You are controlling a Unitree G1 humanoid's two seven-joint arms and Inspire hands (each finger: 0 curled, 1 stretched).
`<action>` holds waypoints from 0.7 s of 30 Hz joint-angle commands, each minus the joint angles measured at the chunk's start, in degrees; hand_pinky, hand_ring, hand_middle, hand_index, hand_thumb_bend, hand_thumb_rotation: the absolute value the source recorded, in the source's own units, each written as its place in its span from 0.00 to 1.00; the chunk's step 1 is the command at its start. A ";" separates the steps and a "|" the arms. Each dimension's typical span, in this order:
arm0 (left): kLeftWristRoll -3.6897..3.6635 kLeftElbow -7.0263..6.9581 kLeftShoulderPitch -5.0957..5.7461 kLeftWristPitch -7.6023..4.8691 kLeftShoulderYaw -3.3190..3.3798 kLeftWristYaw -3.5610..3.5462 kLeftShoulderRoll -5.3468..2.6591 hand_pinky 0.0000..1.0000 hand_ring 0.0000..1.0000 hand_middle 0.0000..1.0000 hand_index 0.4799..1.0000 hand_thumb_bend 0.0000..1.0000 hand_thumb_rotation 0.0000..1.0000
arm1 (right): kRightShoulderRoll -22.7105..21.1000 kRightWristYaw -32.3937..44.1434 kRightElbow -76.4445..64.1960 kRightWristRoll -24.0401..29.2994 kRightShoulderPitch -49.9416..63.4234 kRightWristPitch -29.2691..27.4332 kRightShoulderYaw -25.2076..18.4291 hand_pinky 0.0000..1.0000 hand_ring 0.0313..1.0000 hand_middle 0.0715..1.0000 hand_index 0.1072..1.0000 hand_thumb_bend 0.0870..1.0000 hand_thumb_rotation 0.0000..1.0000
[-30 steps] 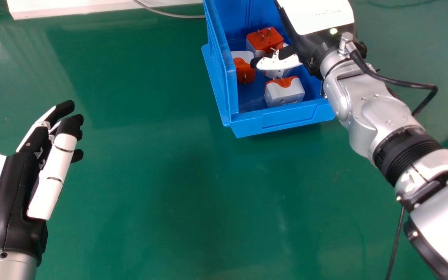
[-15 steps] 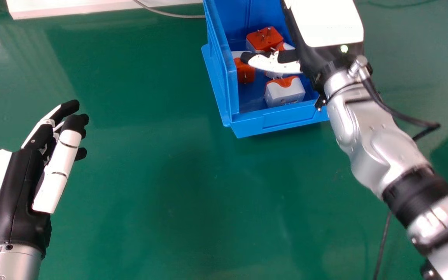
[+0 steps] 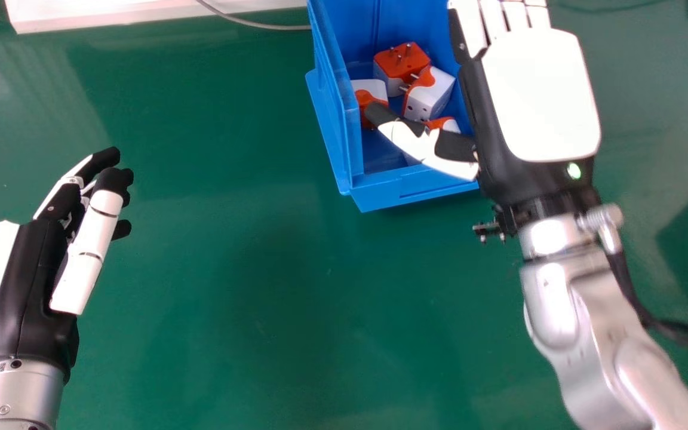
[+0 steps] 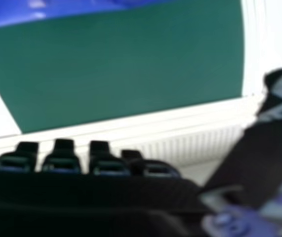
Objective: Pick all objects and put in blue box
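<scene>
My right hand (image 3: 541, 95) is over the right wall of the blue box (image 3: 415, 186) in the head view, fingers straight and thumb stretched leftward across the box's front part. In the right hand view, that hand (image 4: 108, 165) stands open with nothing held. Inside the box lie several orange and white plug adapters: one at the back (image 3: 402, 63), one in the middle (image 3: 429, 95), one by the left wall (image 3: 370, 92), and one partly behind the thumb (image 3: 447, 124). At the left, my left hand (image 3: 27, 280) hangs over the green table, open and holding nothing.
The green table (image 3: 218, 251) stretches below and left of the box. A white ledge (image 3: 105, 11) runs along the far edge, with a grey cable (image 3: 242, 22) by it. A black cable (image 3: 630, 286) runs along my right forearm.
My right hand has drawn back toward the near side and right, uncovering the middle adapter, while its thumb now covers part of the front one. My left hand has shifted slightly up and right.
</scene>
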 commanded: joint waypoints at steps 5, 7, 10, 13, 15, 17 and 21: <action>-0.54 0.63 -0.74 -1.83 0.91 -0.16 1.06 0.79 0.85 0.85 0.74 0.60 0.87 | 2.27 -5.53 -7.32 -2.51 12.25 -2.54 -0.54 1.00 1.00 1.00 1.00 0.30 0.57; -0.69 0.71 -0.79 -1.91 1.07 -0.24 1.15 0.79 0.85 0.85 0.74 0.60 0.87 | 2.70 -6.31 -8.67 -2.51 17.06 -3.54 -0.12 1.00 1.00 1.00 1.00 0.30 0.58; -0.96 0.83 -0.89 -1.94 1.39 -0.32 1.32 0.79 0.85 0.85 0.74 0.60 0.87 | 3.40 -7.91 -10.50 -2.03 25.91 -4.85 0.82 1.00 1.00 1.00 1.00 0.30 0.59; -1.56 1.97 -1.37 -2.23 1.87 -0.40 1.58 0.79 0.85 0.85 0.74 0.59 0.87 | 4.32 -9.37 -11.31 -2.19 32.58 -5.26 0.78 1.00 1.00 1.00 1.00 0.29 0.59; -1.95 2.64 -1.66 -2.41 2.12 -0.41 1.72 0.79 0.85 0.85 0.74 0.59 0.87 | 4.75 -10.15 -11.41 -2.07 35.75 -5.53 0.56 1.00 1.00 1.00 1.00 0.29 0.60; -2.17 3.19 -1.94 -2.53 2.28 -0.40 1.78 0.79 0.85 0.85 0.73 0.59 0.87 | 5.08 -10.64 -11.18 -1.87 37.63 -5.84 0.28 1.00 1.00 1.00 1.00 0.27 0.64; -2.17 4.29 -2.69 -2.69 2.48 -0.14 1.79 0.79 0.85 0.85 0.73 0.59 0.87 | 6.35 -9.90 -10.92 1.66 42.83 -6.76 -0.49 1.00 1.00 1.00 1.00 0.27 0.66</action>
